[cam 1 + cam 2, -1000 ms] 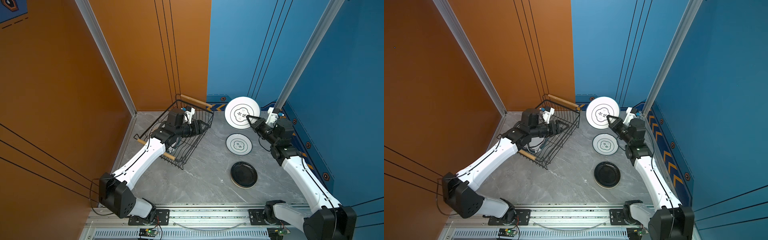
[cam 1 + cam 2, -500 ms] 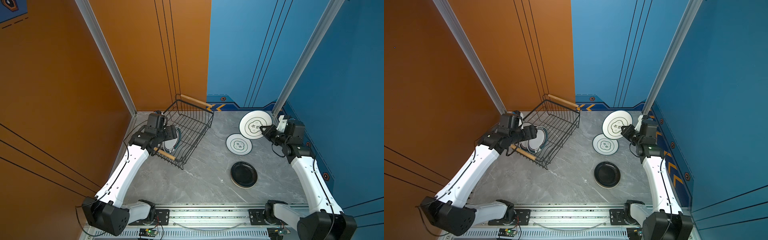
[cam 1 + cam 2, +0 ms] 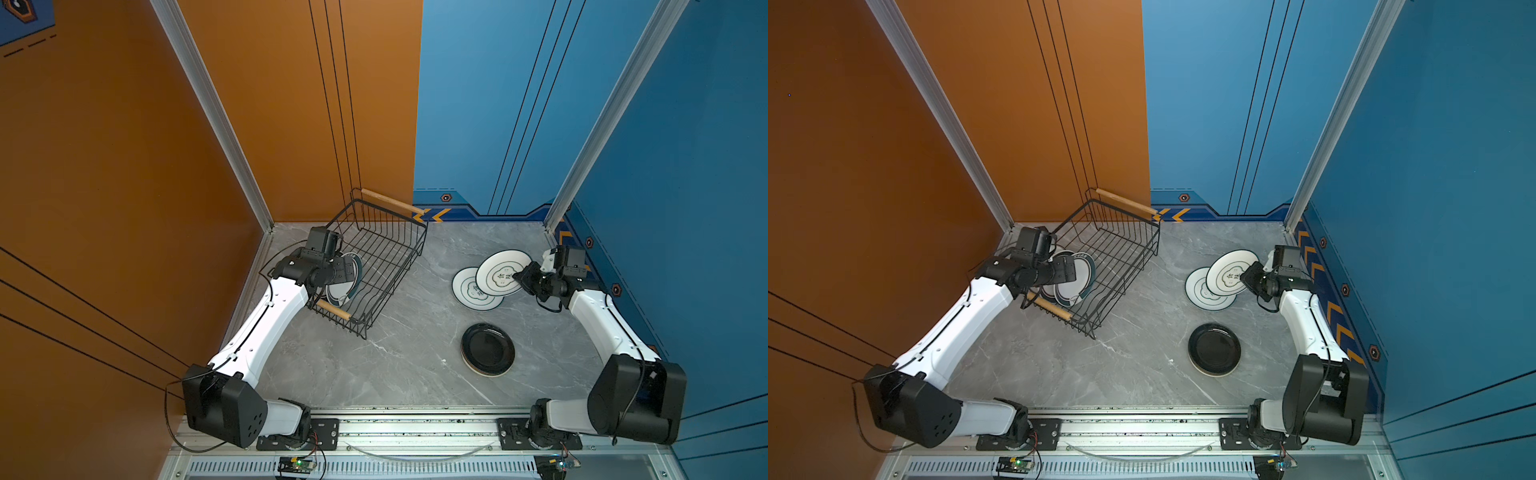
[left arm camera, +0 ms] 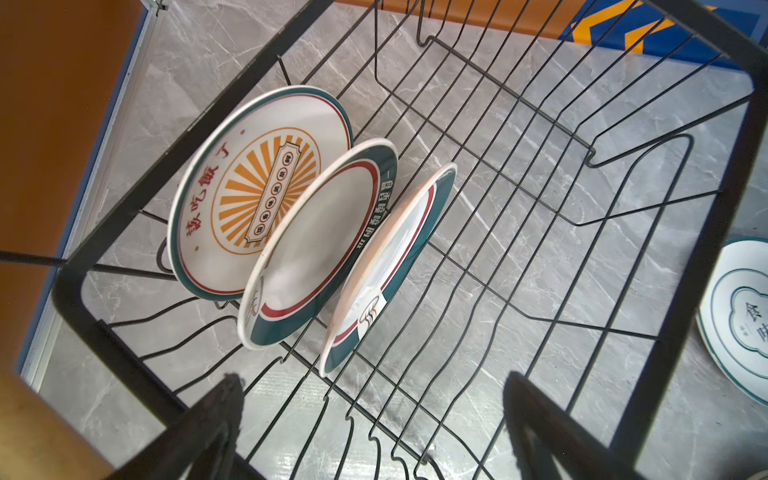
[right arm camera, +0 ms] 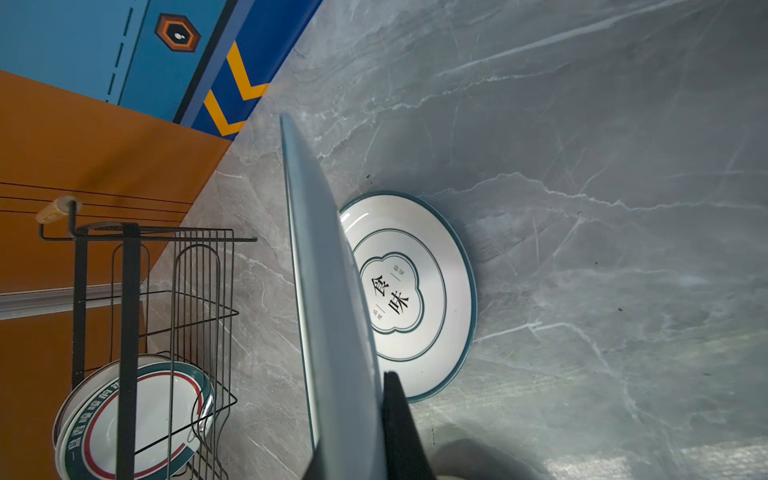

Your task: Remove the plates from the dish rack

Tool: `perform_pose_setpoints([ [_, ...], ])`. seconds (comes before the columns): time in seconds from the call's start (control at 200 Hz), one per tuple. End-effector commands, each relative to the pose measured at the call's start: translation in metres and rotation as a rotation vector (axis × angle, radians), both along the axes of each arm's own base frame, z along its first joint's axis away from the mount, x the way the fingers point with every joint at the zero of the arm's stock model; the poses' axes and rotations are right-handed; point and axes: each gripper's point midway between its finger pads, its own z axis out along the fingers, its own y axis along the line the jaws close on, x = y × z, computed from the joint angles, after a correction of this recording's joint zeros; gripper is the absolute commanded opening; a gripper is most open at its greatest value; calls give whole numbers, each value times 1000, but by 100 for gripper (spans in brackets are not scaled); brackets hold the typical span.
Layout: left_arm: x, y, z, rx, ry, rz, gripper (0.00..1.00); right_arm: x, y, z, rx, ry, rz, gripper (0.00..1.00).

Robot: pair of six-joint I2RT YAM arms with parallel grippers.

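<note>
While the right claw (image 3: pixel 520 277) is clamped on the rim of a cream plate (image 3: pixel 500 272), the left claw (image 4: pixel 372 378) hangs over the dish rack (image 3: pixel 409 266) with its fingers wide apart and nothing between them.

The held plate is tilted. Its far edge reaches out from the right claw over a matching cream plate (image 3: pixel 467 291) that lies flat on the grey surface (image 3: pixel 374 365). In the right wrist view I cannot tell whether the two plates touch. A black plate (image 3: pixel 487 349) lies on the surface too, back toward that arm's base and apart from the cream pair.

Three plates stand on edge in the rack's slots, all just ahead of the left claw. The nearest plate (image 4: pixel 386 266) has a dark green rim, and its closest edge sits roughly in line with the gap between the open fingers, nearer one finger than the other. Its face slants away from the claw rather than squarely across it. Behind it stand a second green-rimmed plate (image 4: pixel 316 232) and then an orange sunburst plate (image 4: pixel 249 187).

My judgement is that the left arm is far better placed for the rack, since the right claw is occupied and well apart from it. The coming grasp probably turns on twisting the left wrist so the gap straddles that nearest rim, then lowering without brushing the middle plate or the wires.
</note>
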Motion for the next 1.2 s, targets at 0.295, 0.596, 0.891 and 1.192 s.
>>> perform_pose_setpoints([
  [0.295,13,-2,-26,69,82,-38,98,17,5,-32,61,19,28,0],
  [0.596,17,-4,-33,78,85,-53,99,23,4,-56,73,60,20,0],
  [0.891,19,-6,-41,81,103,-62,99,26,5,-71,69,111,18,0],
  [1.192,23,-7,-49,84,114,-69,98,28,10,-87,65,155,24,0],
])
